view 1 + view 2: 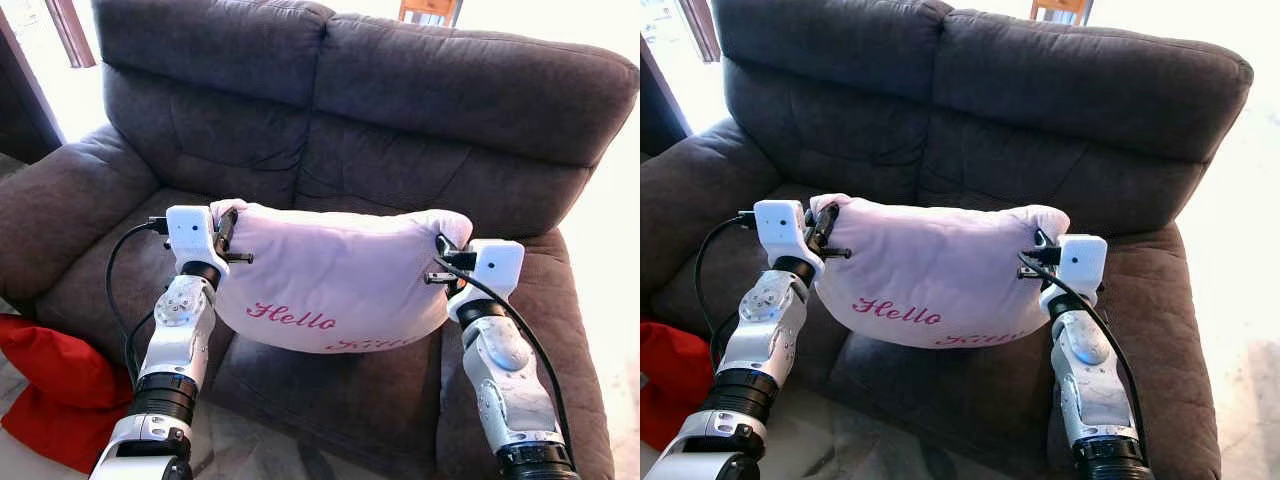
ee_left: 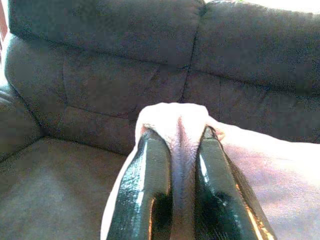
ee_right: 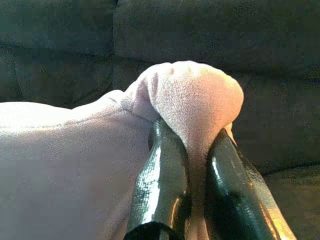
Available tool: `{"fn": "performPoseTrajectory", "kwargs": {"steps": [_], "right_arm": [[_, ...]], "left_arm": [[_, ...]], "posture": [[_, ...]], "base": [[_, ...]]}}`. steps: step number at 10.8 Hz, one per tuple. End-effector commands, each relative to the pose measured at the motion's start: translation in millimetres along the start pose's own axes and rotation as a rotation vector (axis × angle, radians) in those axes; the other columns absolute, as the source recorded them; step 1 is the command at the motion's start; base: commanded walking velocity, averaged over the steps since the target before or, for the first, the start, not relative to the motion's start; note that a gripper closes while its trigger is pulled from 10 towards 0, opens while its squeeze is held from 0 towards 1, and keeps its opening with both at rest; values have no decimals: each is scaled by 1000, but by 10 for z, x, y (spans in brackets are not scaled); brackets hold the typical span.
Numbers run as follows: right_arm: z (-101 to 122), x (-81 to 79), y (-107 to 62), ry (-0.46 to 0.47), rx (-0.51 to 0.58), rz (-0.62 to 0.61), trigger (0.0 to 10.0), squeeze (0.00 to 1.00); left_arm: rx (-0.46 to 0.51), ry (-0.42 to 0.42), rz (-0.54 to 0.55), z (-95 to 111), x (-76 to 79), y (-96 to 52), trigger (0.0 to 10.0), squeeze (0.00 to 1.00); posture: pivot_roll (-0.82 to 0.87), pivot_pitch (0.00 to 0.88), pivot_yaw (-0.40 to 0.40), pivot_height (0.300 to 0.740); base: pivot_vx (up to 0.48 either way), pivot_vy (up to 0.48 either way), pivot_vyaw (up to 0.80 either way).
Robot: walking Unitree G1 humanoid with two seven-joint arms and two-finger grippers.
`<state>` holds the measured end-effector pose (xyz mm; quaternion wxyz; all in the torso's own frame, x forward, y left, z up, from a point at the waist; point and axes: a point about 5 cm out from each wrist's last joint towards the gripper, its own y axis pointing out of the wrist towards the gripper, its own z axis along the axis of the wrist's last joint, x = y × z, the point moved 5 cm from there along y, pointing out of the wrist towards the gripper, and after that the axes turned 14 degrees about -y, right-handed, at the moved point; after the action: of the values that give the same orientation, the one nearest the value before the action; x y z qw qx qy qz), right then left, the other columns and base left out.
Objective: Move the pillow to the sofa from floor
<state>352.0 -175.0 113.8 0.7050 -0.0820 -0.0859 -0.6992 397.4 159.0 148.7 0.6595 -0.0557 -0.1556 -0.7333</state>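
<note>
Pinching the pillow's point(image 1: 335, 280) top corners, the left pincer point(image 2: 176, 165) and the right pincer point(image 3: 195, 165) each have both black fingers clamped on a bunched fold of pale pink fabric. Between them the pillow hangs stretched and upright, its lettered face toward the robot, held in the air over the seat of the dark grey sofa point(image 1: 400, 110) and in front of the backrest. Its lower edge looks clear of the seat cushion, though how far cannot be told.

To finish well, I judge both arms should lower together and level, so neither corner slips or the pillow twists, until the bottom edge settles on the seat. Only then should the pincers let go, ideally together. A red cushion point(image 1: 50, 385) lies on the floor beside the sofa's arm, near the left arm.
</note>
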Motion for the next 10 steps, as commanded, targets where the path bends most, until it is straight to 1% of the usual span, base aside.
{"fn": "performPoseTrajectory", "kwargs": {"steps": [1, 2, 3, 6, 7, 8, 9, 10], "right_arm": [[187, 37, 65, -29, 61, -5, 10000, 0], [190, 35, 65, -32, 62, -4, 10000, 0], [173, 46, 65, 8, 58, -15, 10000, 0], [170, 37, 67, -10, 55, -6, 10000, 0], [167, 39, 73, -10, 54, -6, 10000, 0], [159, 51, 100, -14, 52, -6, 10000, 0], [187, 74, 140, -17, 57, -11, 10000, 0], [209, 80, 152, -17, 62, -13, 10000, 0]], "left_arm": [[36, 7, -45, 106, 121, 28, 10000, 0], [38, 6, -46, 107, 123, 27, 10000, 0], [39, 8, -45, 110, 115, 29, 10000, 0], [42, 8, -49, 119, 125, 28, 10000, 0], [35, -10, -93, 117, 195, 27, 10000, 0], [11, 7, -255, 97, 478, -24, 10000, 0], [-35, 27, -353, 6, 684, -74, 10000, 0], [-44, 31, -324, -40, 662, -61, 10000, 0]], "posture": [[11, 0, -68, 740], [11, 0, -68, 740], [13, 0, -69, 740], [13, 0, -69, 740], [13, 0, -69, 740], [17, 0, -70, 740], [18, 0, -71, 740], [15, 0, -70, 740]], "base": [[0, 0, 0], [0, 0, 438], [0, 0, 0], [0, 0, 0], [0, 0, 0], [0, 0, 0], [0, 0, 0], [0, 0, 0]]}}
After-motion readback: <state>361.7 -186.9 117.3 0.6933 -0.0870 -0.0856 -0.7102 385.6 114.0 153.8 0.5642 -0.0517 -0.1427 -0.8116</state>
